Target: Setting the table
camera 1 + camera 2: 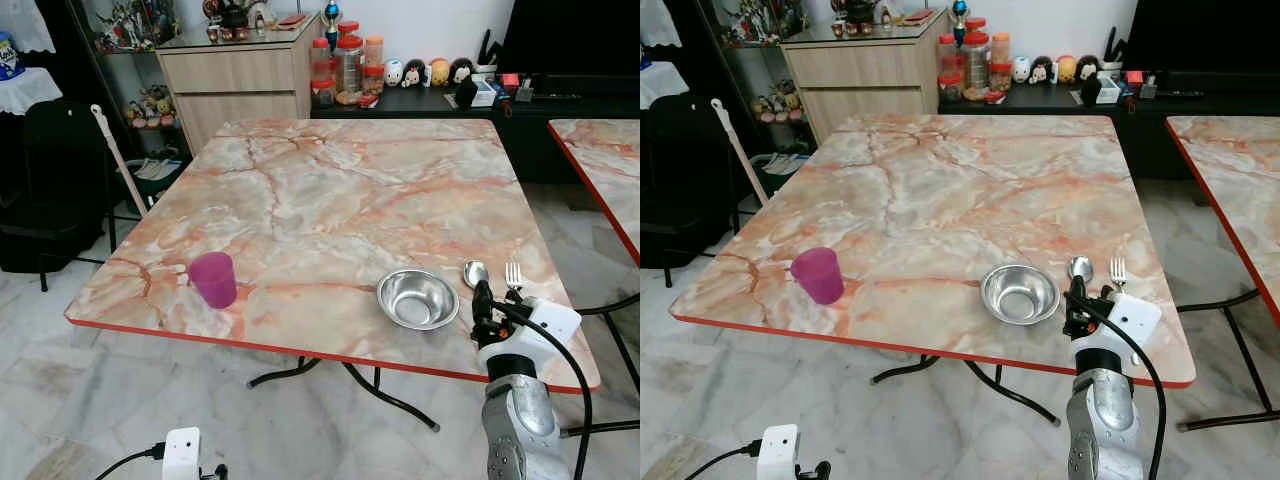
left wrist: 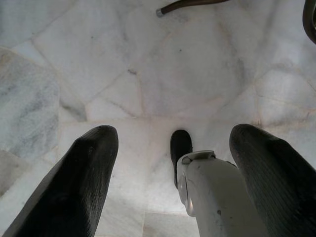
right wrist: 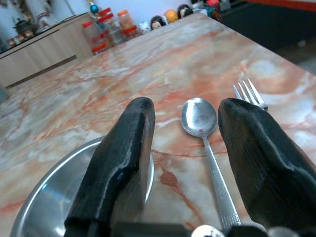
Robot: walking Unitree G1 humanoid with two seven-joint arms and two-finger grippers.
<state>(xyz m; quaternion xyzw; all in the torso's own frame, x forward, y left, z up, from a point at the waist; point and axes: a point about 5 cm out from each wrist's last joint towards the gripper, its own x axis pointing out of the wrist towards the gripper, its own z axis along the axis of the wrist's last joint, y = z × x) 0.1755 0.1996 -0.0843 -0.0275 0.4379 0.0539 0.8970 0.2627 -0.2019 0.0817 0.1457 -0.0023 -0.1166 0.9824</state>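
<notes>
Marble-patterned counter [image 1: 330,200] with red edge. Right tool [image 3: 185,126], fingers spread, hovers over a silver metal spoon [image 3: 205,133], between a round steel bowl [image 1: 417,298] and silver fork [image 1: 513,273]. Translucent pink plastic cup [image 1: 213,279] stands well apart. Left tool [image 2: 173,168] hangs open above the floor.

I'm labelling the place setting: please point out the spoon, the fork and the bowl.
spoon [image 3: 199,116], right wrist view, on its scoop.
fork [image 3: 250,92], right wrist view, on its prongs.
bowl [image 1: 417,298], left eye view, on its inner bottom.
</notes>
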